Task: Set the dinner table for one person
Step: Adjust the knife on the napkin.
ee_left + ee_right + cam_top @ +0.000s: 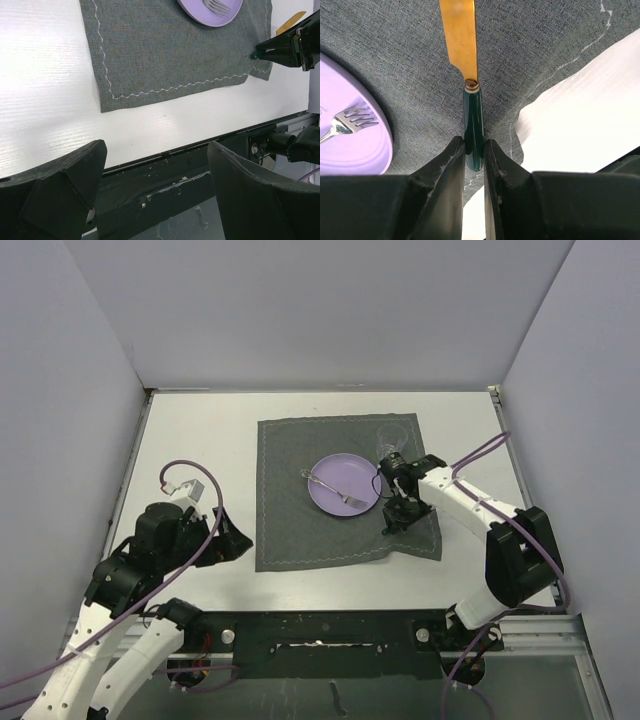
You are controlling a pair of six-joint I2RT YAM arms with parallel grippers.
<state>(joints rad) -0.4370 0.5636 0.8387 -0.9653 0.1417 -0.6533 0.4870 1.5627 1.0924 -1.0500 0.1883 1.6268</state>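
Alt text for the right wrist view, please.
The right gripper grips a knife by its dark green handle, gold blade pointing away, on a grey placemat. A lilac plate with a fork sits at left; white table at right.

dinner table [200, 440] white | placemat [290, 525] grey, white zigzag | plate [330, 500] lilac | knife [472, 107] gold, green

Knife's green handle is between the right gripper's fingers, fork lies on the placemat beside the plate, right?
No: the fork lies on the purple plate, not on the placemat beside it, per the right wrist view. The green handle of the knife is between the fingers of the right gripper.
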